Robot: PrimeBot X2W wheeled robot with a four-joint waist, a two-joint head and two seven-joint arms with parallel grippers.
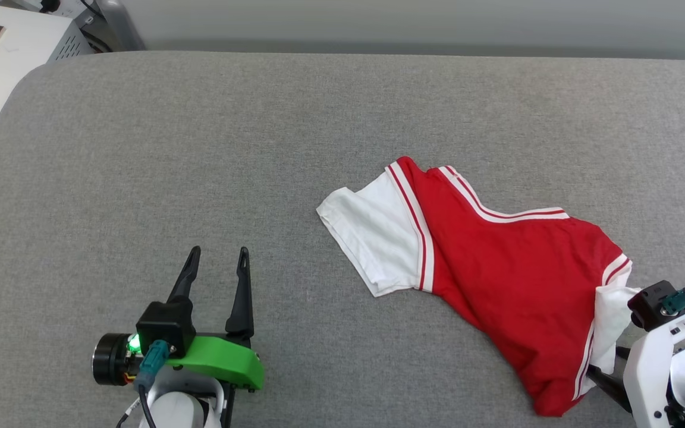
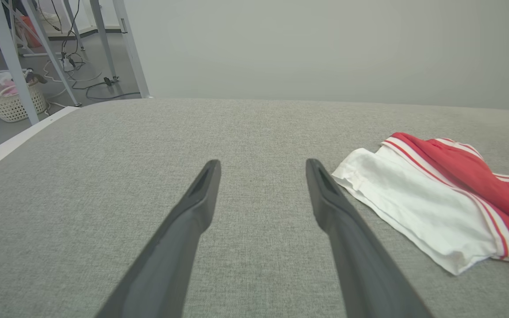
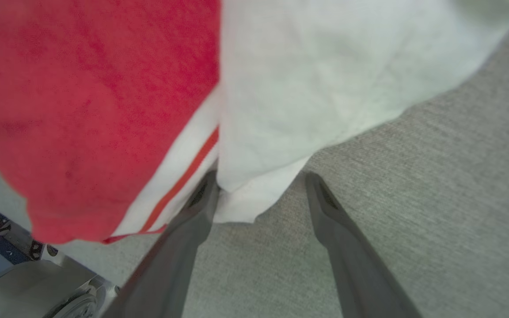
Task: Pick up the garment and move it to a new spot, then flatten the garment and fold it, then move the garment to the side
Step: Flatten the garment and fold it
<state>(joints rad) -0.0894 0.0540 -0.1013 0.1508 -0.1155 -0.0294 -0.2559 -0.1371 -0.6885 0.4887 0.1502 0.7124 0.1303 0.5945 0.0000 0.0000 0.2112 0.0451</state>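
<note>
The garment (image 1: 497, 267) lies crumpled on the grey table (image 1: 200, 148), right of centre; its near-right edge is hidden behind the right arm, and the wrist view blurs it; the right gripper (image 3: 260, 174) points at that edge, fingers apart, white cloth overlapping one tip; the left gripper (image 1: 219, 250) rests well apart from the cloth, fingers spread, empty.
</note>
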